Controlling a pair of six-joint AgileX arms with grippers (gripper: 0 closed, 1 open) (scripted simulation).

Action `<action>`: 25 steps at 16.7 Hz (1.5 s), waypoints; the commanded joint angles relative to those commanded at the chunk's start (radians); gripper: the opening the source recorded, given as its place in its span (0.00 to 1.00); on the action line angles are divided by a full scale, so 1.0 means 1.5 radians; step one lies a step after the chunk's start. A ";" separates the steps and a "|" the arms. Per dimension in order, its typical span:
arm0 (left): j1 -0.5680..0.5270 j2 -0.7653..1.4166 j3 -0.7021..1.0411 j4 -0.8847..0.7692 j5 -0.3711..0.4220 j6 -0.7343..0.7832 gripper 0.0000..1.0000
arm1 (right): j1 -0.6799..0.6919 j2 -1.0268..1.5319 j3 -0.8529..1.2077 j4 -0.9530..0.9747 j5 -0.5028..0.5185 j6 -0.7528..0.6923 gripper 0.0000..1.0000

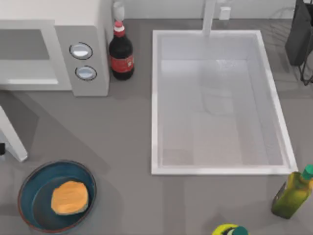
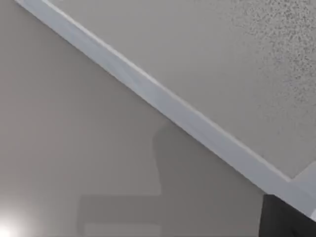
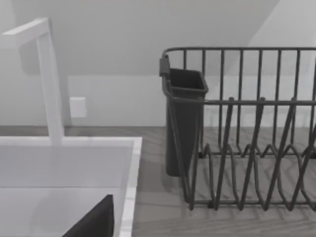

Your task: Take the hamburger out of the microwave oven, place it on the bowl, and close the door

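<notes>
The hamburger [image 1: 70,197] lies inside the teal bowl [image 1: 32,188] at the table's front left, free of any grip. At the back left stands the white microwave oven [image 1: 90,29], its grey cavity bare. The door [image 1: 13,137] is swung open, jutting toward the front at the left edge. A dark piece of my left gripper [image 1: 1,149] sits right beside the door's outer end. The left wrist view has a white edge band [image 2: 173,106] running close by above a grey surface. A dark part of my right gripper [image 3: 94,222] shows against the sink in the right wrist view, facing the rack.
A cola bottle [image 1: 121,54] stands just right of the microwave. The large white sink [image 1: 155,98] fills the middle right, with its faucet [image 3: 49,84] at the back. A dark dish rack [image 3: 237,133] is at the back right. An olive-oil bottle [image 1: 292,193] stands front right.
</notes>
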 joint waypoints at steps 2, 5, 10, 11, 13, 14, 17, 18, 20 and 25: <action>-0.059 -0.027 -0.016 0.000 -0.045 -0.046 0.00 | 0.000 0.000 0.000 0.000 0.000 0.000 1.00; -0.096 -0.048 -0.028 -0.001 -0.078 -0.079 0.00 | 0.000 0.000 0.000 0.000 0.000 0.000 1.00; -0.094 -0.034 -0.018 0.005 -0.076 -0.079 0.00 | 0.000 0.000 0.000 0.000 0.000 0.000 1.00; -0.096 -0.018 -0.007 0.012 -0.078 -0.079 0.00 | 0.000 0.000 0.000 0.000 0.000 0.000 1.00; -0.101 0.035 0.025 0.035 -0.081 -0.082 0.00 | 0.000 0.000 0.000 0.000 0.000 0.000 1.00; -0.104 0.072 0.044 0.050 -0.083 -0.083 0.00 | 0.000 0.000 0.000 0.000 0.000 0.000 1.00; -0.115 0.191 0.104 0.096 -0.090 -0.089 0.00 | 0.000 0.000 0.000 0.000 0.000 0.000 1.00; -0.118 0.224 0.122 0.111 -0.092 -0.091 0.00 | 0.000 0.000 0.000 0.000 0.000 0.000 1.00; -0.124 0.272 0.151 0.135 -0.096 -0.095 0.00 | 0.000 0.000 0.000 0.000 0.000 0.000 1.00; -0.127 0.291 0.165 0.146 -0.098 -0.096 0.00 | 0.000 0.000 0.000 0.000 0.000 0.000 1.00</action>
